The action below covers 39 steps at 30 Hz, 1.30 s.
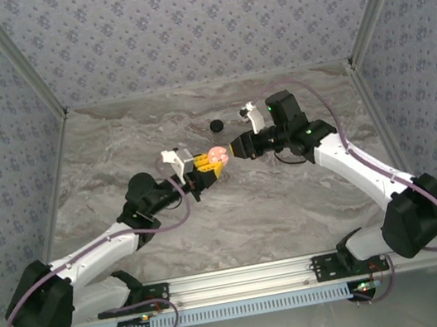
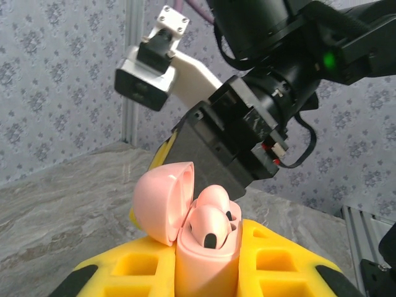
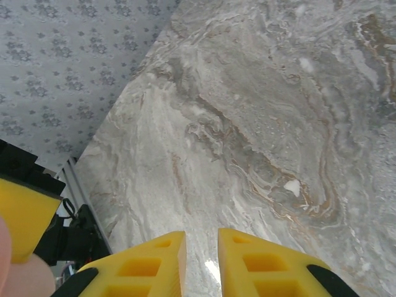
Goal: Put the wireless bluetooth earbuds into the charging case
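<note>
Clenched in the left tool (image 2: 210, 255), the charging case (image 2: 205, 272) stands open at lower centre, earbuds (image 2: 210, 226) seated inside. Right tool (image 3: 202, 260) sits slightly parted, empty.

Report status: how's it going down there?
Left gripper shut on charging case, lid open. Earbuds seated inside. Right gripper beside it, barely open, empty. Black puck well clear.

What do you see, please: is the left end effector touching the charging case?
Touching: left wrist view shows the left end effector clamped on the charging case.
</note>
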### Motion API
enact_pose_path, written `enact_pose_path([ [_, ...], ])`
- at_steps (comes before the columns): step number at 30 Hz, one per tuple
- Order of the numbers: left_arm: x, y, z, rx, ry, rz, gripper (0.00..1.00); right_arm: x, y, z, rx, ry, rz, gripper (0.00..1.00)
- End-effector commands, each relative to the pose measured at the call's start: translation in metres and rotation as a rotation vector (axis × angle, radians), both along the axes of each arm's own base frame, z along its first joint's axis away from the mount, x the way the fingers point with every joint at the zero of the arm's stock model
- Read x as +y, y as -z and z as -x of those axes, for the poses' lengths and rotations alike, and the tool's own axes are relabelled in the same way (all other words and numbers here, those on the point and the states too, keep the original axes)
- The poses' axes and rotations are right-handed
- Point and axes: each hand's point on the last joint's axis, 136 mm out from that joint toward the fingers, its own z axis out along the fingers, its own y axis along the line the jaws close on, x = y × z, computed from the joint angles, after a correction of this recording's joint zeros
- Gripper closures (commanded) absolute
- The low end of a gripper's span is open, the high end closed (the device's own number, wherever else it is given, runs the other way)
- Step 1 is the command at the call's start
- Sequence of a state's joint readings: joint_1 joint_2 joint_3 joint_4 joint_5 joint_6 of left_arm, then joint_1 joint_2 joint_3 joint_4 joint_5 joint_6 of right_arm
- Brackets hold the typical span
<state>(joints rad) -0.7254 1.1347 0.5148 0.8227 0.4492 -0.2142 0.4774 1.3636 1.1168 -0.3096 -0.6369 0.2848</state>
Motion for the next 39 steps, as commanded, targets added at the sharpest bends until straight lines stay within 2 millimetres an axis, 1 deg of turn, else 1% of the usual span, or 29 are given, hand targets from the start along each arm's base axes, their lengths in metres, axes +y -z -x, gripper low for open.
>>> enact_pose_path([
  [1,-0.006,-0.027,0.009,-0.068,0.051,0.053,0.96,0.007,-0.002,0.005,0.021,-0.049,-0.049,0.8],
  [12,-0.01,-0.025,0.011,-0.065,0.069,0.049,0.96,0.017,-0.014,0.015,0.016,-0.117,-0.109,0.82],
  [15,-0.01,-0.021,0.01,-0.056,0.063,0.041,0.96,0.019,-0.021,0.018,0.011,-0.136,-0.14,0.83],
  [22,-0.008,-0.01,0.005,-0.034,0.031,0.021,0.96,0.021,-0.042,0.033,-0.025,-0.195,-0.217,0.83],
  [28,-0.007,-0.004,0.0,-0.02,0.002,0.003,0.96,0.02,-0.053,0.043,-0.052,-0.231,-0.238,0.83],
  [31,-0.006,0.0,-0.005,-0.009,-0.021,-0.005,0.96,0.019,-0.055,0.045,-0.06,-0.233,-0.238,0.83],
  [39,-0.004,0.006,-0.013,0.015,-0.064,-0.022,0.96,0.014,-0.048,0.042,-0.069,-0.203,-0.2,0.83],
])
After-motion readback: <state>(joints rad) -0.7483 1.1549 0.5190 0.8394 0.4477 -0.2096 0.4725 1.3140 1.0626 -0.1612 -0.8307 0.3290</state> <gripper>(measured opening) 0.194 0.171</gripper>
